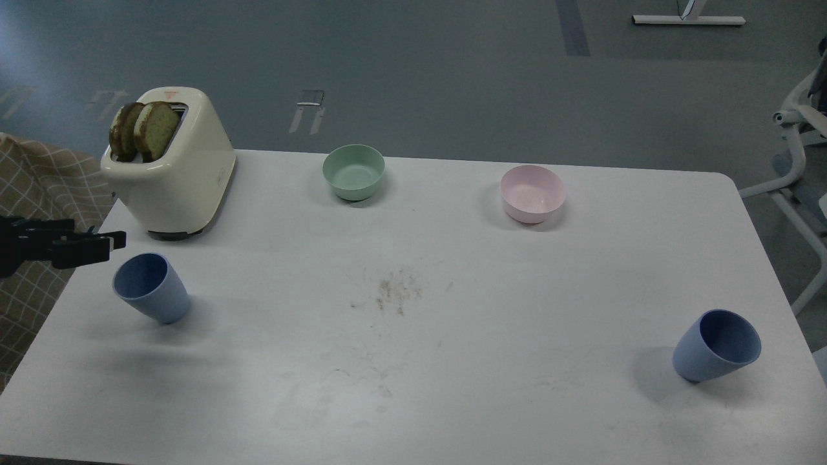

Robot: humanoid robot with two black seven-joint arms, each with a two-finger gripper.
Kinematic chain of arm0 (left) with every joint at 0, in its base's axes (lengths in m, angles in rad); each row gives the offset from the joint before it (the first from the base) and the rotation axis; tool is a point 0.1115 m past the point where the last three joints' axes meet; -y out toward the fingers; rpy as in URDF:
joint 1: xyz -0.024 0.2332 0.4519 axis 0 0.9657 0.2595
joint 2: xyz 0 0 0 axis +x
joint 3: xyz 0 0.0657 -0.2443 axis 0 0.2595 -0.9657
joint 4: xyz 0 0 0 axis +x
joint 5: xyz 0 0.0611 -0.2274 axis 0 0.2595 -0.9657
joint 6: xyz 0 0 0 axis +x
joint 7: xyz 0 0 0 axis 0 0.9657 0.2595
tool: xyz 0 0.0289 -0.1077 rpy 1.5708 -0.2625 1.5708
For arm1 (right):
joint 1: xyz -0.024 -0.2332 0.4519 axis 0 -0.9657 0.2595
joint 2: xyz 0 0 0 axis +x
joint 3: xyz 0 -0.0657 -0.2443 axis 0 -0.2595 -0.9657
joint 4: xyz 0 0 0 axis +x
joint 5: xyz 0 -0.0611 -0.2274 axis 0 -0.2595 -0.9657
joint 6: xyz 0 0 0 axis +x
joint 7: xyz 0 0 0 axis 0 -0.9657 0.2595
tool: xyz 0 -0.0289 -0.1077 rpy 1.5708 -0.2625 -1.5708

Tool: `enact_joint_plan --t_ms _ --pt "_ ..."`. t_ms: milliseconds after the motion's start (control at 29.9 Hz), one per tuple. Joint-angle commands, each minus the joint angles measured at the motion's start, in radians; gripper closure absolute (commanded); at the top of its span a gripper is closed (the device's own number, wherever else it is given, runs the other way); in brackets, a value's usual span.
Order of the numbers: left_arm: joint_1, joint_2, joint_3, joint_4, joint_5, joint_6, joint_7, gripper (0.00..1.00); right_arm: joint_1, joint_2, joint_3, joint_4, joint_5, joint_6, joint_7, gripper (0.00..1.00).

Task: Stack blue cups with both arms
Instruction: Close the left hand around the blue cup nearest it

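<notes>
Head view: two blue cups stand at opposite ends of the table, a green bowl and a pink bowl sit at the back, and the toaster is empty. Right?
Not quite. The toaster is not empty: the head view shows two slices of toast standing in its slots. The rest holds: the left blue cup and right blue cup stand far apart, the green bowl and pink bowl behind.

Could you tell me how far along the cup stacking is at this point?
Nothing looks done yet: the left blue cup and the right blue cup stand far apart on the white table, neither one held. In hand: only the left end effector shows, empty, just above the left cup. Left: grasping both cups and nesting one inside the other.
</notes>
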State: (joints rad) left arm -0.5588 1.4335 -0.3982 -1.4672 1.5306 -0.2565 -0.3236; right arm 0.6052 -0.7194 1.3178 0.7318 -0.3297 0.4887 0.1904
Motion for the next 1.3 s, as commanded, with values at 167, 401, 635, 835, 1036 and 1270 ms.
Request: enact_joint_plan --t_ms 167,401,635,835,1036,1270 --pt "0.028 -0.111 0.001 0.119 0.005 0.019 0.006 0.16 0.001 0.0 0.0 0.0 0.0 0.0 0.0 0.0" --pt "0.06 -0.139 0.001 0.14 0.011 0.022 0.003 0.25 -0.002 0.0 0.0 0.0 0.0 0.0 0.0 0.0" --pt "0.079 -0.174 0.001 0.185 0.017 0.022 0.0 0.3 -0.002 0.0 0.0 0.0 0.0 0.0 0.0 0.0" --pt "0.102 -0.185 0.002 0.206 0.02 0.025 -0.003 0.57 -0.008 0.0 0.0 0.0 0.0 0.0 0.0 0.0" --pt "0.111 -0.188 0.002 0.208 0.02 0.074 -0.022 0.88 -0.011 0.0 0.0 0.0 0.0 0.0 0.0 0.0" --pt "0.109 -0.197 0.001 0.206 0.02 0.077 -0.034 1.0 -0.016 0.0 0.0 -0.002 0.0 0.0 0.0 0.0"
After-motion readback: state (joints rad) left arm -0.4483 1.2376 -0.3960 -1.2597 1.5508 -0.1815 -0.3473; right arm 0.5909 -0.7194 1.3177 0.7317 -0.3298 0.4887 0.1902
